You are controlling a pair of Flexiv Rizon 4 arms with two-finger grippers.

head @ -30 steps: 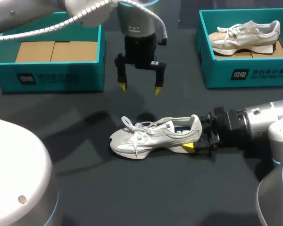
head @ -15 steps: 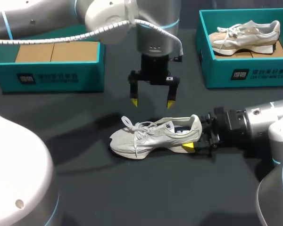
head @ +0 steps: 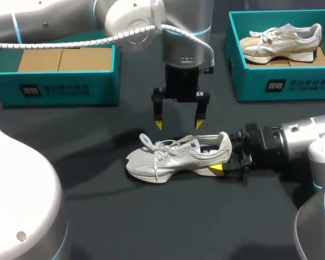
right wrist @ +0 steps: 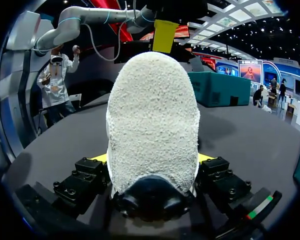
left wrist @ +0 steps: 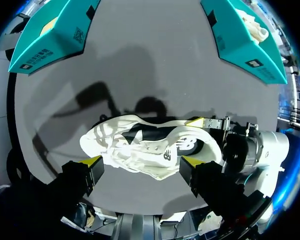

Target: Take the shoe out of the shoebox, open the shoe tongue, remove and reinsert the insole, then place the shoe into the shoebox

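Note:
A pale grey shoe (head: 176,156) with white laces lies on its sole on the dark table, toe to the left. My right gripper (head: 223,157) comes in from the right and is shut on its heel (right wrist: 152,115), one yellow-tipped finger on each side. My left gripper (head: 179,125) hangs open just behind and above the shoe's middle, fingers pointing down and touching nothing. In the left wrist view the shoe (left wrist: 150,150) lies below the spread fingers of the left gripper (left wrist: 141,162), tongue and laces toward one tip.
A teal shoebox (head: 59,89) with a bare cardboard floor stands at the back left. Another teal shoebox (head: 281,84) at the back right holds a second pale shoe (head: 281,39). Bare table lies in front of the shoe.
My left arm has swung right and come down, from behind the shoe's toe to just over its middle. The shoe and the right arm have kept still.

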